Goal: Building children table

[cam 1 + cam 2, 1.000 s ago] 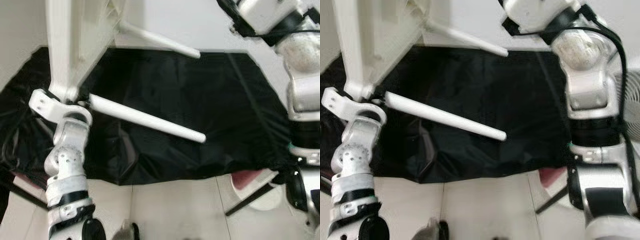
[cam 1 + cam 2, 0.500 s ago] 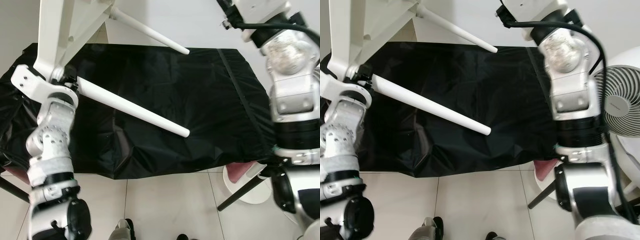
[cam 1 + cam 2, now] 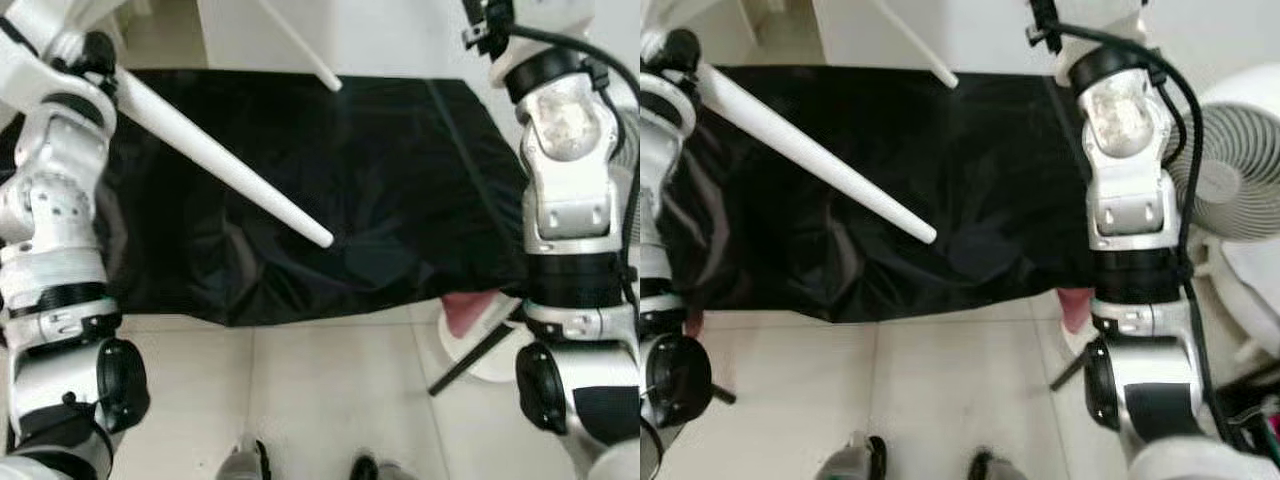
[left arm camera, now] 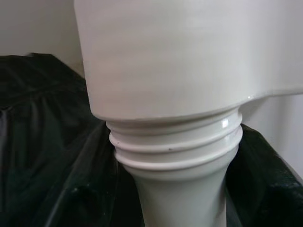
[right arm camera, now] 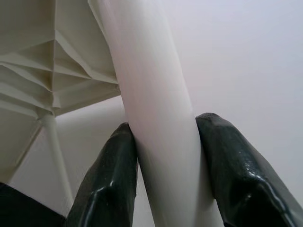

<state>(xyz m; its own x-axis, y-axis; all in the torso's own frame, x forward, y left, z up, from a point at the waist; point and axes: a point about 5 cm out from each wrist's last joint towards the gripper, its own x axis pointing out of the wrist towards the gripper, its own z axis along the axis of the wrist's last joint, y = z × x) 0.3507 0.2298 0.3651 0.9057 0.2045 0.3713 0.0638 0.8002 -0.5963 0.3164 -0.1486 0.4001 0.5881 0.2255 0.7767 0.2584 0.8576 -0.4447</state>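
Table draped in a black cloth [image 3: 380,180], standing on pale tiled floor [image 3: 330,400]

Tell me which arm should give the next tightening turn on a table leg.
Probably the left. In the right wrist view the right gripper is clamped on a white table leg, both fingers against it. The left wrist view shows a leg's threaded joint, threads exposed, and the left fingers on either side of the leg just below them.

The long white tapered plastic table leg [image 3: 220,165] is slanting down across the black-draped worktop [image 3: 400,200], its rounded tip hanging near the front edge. Its threaded top [image 4: 175,142] is sitting partly screwed into a white socket [image 4: 180,56], a few ridges showing. Another white leg [image 5: 156,118] is running between the right claw [image 5: 165,175] fingers, ribbed tabletop underside [image 5: 57,61] behind.
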